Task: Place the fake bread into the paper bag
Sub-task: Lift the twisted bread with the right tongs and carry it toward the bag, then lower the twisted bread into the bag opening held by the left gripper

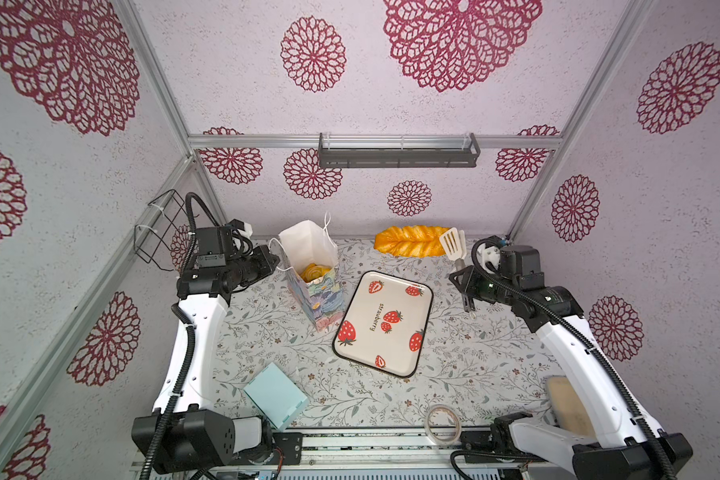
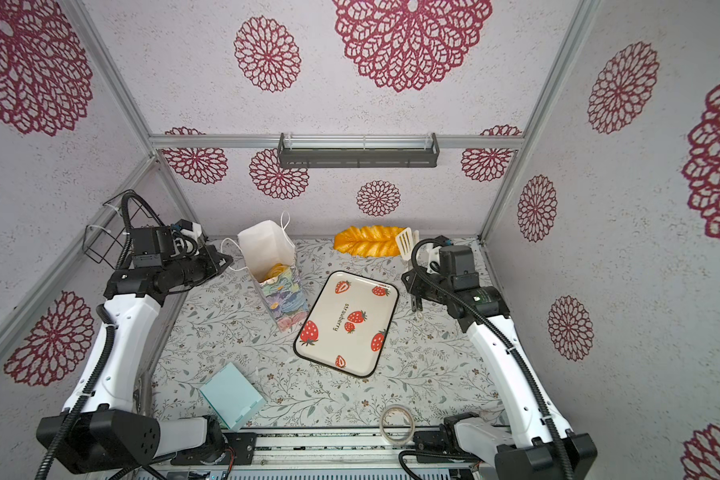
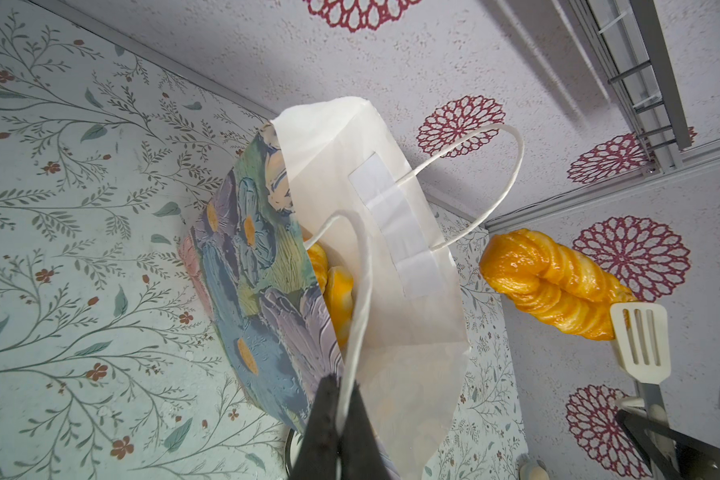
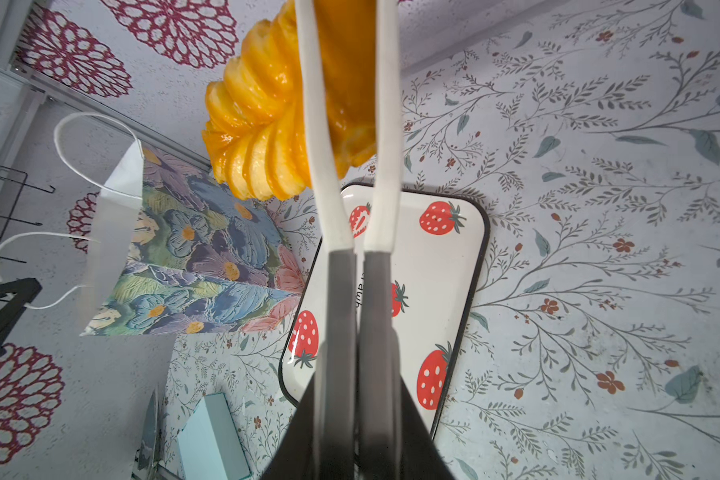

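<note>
The left gripper [image 3: 341, 395] pinches the cord handle [image 3: 360, 291] of the paper bag [image 1: 321, 299], left of centre in both top views, with rolls [image 1: 313, 272] inside. The right gripper [image 4: 356, 399], clamped on the tongs [image 4: 321, 166], has their tips at the right end of the long loaf [image 1: 412, 241] at upper middle. It would be better to squeeze it mid-length and lower it end-first.

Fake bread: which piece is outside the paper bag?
The long scored loaf at the back, by the white tongs; the smaller pieces sit inside the paper bag.
</note>
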Available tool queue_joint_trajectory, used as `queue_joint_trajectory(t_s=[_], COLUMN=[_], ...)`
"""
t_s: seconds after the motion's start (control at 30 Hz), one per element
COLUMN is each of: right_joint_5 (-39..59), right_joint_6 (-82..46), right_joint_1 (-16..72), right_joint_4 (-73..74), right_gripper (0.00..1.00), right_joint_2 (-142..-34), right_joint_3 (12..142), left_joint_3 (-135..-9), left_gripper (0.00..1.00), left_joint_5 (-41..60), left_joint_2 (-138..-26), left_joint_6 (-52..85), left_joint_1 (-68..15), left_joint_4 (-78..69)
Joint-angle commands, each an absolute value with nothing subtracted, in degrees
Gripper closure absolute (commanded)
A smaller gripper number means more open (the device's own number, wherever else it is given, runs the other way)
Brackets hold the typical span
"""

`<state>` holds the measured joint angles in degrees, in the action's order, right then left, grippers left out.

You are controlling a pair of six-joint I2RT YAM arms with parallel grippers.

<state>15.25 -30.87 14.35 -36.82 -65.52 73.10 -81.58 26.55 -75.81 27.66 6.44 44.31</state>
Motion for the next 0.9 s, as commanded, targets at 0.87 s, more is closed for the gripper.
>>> queue_joint_trajectory(t_s=[0.87], right_joint_5=[8.9], right_joint_6=[-30.7], right_joint_1=[32.5], right_joint_4=[-31.5], right_gripper=[0.94], right_joint_2=[-69.5], right_joint_3=[88.6], left_joint_3=[-82.4], left_gripper=[1.00], left_joint_5=[27.0], left_joint_2=[-74.7], left_joint_6=[27.9], left_joint_1=[6.8], left_joint_4=[44.7])
